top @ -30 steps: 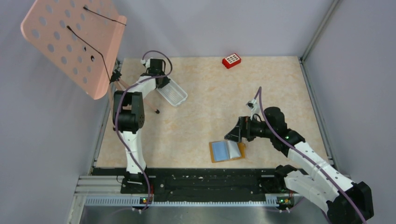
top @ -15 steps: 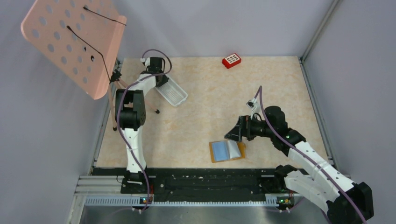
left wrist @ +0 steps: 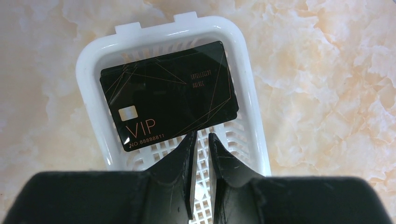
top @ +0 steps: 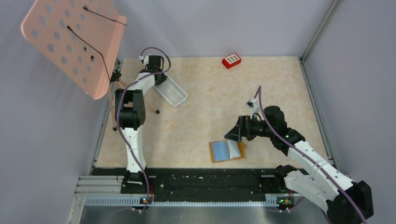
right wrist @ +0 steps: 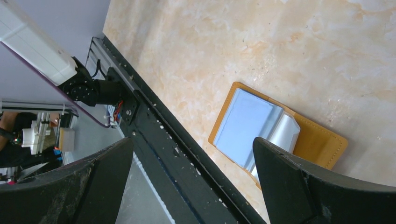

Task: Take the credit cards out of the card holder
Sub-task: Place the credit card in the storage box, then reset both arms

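Note:
One of the credit cards (left wrist: 170,93), black with "VIP" printed on it, lies flat in the far end of a white mesh tray (left wrist: 88,70). My left gripper (left wrist: 201,135) hovers just above the card's near edge, its jaws a narrow slit apart with only tray mesh showing between them. The card holder (top: 227,150) lies open near the table's front edge, tan cover down, light blue sleeves (right wrist: 252,123) facing up. My right gripper (right wrist: 191,142) stands wide open high above the holder's far side, holding nothing. No card shows in the sleeves.
The white tray (top: 173,93) sits at the far left by my left gripper (top: 161,79). A red block (top: 231,60) lies at the far edge. A pink perforated board (top: 70,42) leans over the left corner. A black rail (top: 210,179) borders the front.
My left wrist has drawn back slightly toward the far left corner over the tray. The right arm and the card holder have not moved.

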### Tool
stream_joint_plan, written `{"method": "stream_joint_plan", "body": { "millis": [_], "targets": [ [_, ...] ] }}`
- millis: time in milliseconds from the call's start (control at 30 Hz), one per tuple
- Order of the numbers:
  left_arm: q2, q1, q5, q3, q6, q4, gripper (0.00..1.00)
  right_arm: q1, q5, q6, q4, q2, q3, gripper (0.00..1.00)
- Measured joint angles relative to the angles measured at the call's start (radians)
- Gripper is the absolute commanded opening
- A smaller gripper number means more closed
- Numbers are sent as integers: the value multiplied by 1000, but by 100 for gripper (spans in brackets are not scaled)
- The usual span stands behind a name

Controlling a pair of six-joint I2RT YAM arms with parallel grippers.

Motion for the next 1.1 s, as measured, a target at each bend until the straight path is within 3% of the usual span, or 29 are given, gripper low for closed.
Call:
{"method": "stream_joint_plan", "body": {
  "millis": [233,433,567,800,867,900,1100],
  "targets": [
    [0,0,26,-1,21,6,22,0,0,0,0,0,0,99],
    [-29,-5,134,-59,30,43,25,0,11,0,-1,0,0,99],
    [-109,-18,236,-140,29,60,33,0,19,0,-18,0,3,99],
    [-356,-116,370,-312,60,83,66,0,97,-27,-145,-37,53,99],
    [-436,-166,407,-352,77,80,92,0,124,-40,-187,-52,77,99],
    [-473,-188,424,-370,91,78,98,0,139,-46,-208,-61,90,99],
    [-704,-320,508,-491,151,43,99,0,267,-48,-318,-124,135,99]
  ]
}}
